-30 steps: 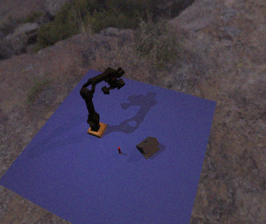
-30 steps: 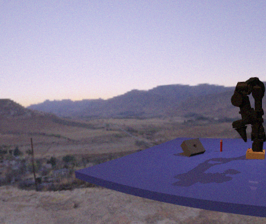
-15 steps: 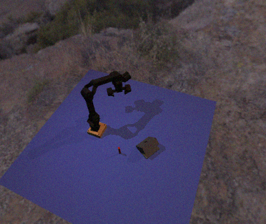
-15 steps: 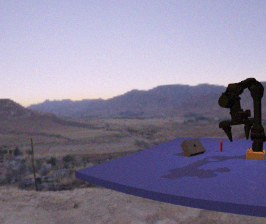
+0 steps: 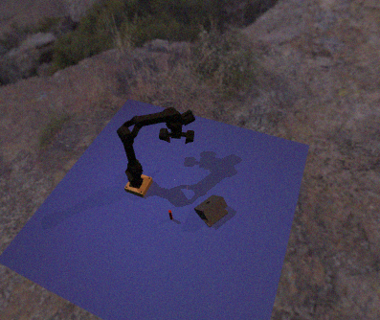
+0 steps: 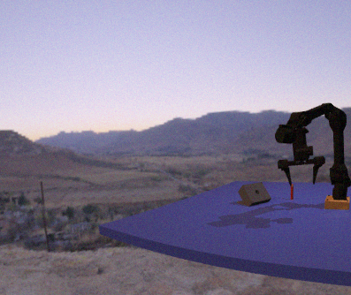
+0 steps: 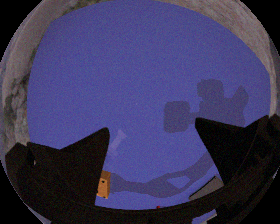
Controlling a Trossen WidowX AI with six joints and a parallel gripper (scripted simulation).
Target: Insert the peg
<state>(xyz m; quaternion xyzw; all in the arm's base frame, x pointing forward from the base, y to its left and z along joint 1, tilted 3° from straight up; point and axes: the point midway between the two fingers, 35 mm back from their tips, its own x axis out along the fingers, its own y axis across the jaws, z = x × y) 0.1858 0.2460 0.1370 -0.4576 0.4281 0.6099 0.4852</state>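
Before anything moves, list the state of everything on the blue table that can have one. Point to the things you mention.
Black robot hand [image 5: 177,140] [image 6: 302,182] [image 7: 153,127]: open, nothing between its fingers, raised above the table.
Thin red peg [image 5: 170,215] [image 6: 292,192]: upright on the table, not in the hole.
Brown block with the sloped panel [image 5: 212,211] [image 6: 255,194]: standing on the table, hole unfilled.
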